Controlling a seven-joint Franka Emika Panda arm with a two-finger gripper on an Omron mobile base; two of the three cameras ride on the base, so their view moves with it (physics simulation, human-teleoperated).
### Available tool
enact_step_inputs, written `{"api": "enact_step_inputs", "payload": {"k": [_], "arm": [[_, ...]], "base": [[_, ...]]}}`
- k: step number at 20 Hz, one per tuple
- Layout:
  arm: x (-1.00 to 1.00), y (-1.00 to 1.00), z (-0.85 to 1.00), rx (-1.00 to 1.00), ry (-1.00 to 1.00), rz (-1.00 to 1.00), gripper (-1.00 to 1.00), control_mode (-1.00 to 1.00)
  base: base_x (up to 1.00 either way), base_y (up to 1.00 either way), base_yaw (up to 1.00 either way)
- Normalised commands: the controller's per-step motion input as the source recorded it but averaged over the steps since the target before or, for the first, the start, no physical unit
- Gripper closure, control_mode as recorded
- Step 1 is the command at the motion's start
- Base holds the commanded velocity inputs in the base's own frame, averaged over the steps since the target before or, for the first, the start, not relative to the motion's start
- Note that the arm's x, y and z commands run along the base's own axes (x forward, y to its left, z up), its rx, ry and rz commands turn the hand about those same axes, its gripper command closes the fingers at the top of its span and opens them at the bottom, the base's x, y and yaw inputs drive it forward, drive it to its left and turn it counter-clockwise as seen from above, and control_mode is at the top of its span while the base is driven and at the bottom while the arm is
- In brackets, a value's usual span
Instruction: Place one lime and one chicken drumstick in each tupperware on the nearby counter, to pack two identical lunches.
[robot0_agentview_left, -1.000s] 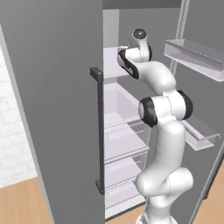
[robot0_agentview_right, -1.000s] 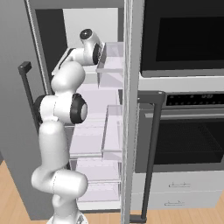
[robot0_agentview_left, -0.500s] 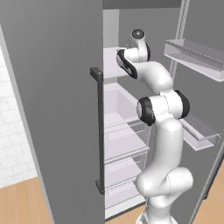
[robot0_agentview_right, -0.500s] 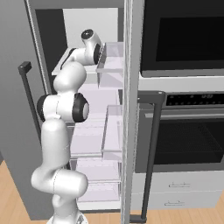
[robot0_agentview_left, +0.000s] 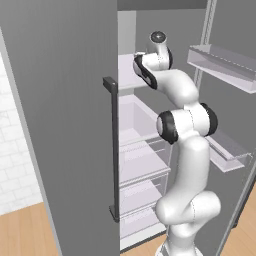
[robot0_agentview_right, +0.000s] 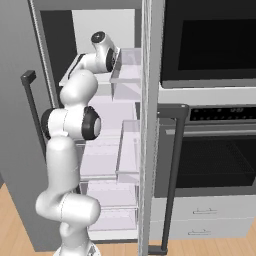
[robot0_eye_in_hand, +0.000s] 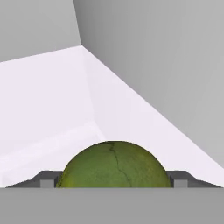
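A green lime with a fine crack line lies on the white shelf floor of the open fridge, close in front of the hand camera. My gripper straddles it. One grey fingertip presses against its left side and the other against its right side, so the jaws are shut on the lime. In the base views my arm reaches up into the fridge's top shelf, and the hand itself hides the fingers there.
The grey fridge door with its dark bar handle stands open on the left. The other door's bins stick out on the right. A grey fridge wall runs close beside the lime. A built-in oven is to the fridge's right.
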Motion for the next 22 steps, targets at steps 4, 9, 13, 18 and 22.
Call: {"api": "enact_step_inputs", "payload": {"k": [4,9,13,18,22], "arm": [[-0.66,0.06,0.0,0.0,-0.27,0.03,1.0,-1.0],[-0.98,0.22,0.15,0.0,-0.3,0.08,1.0,-1.0],[-1.0,0.27,0.37,0.0,-0.39,0.13,1.0,-1.0],[-1.0,0.29,0.72,0.0,-0.21,0.07,1.0,-1.0],[-1.0,0.24,0.87,0.0,-0.03,0.06,1.0,-1.0]], "base": [[0.0,0.0,0.0],[0.0,0.0,0.0],[0.0,0.0,0.0],[0.0,0.0,0.0],[0.0,0.0,0.0]]}}
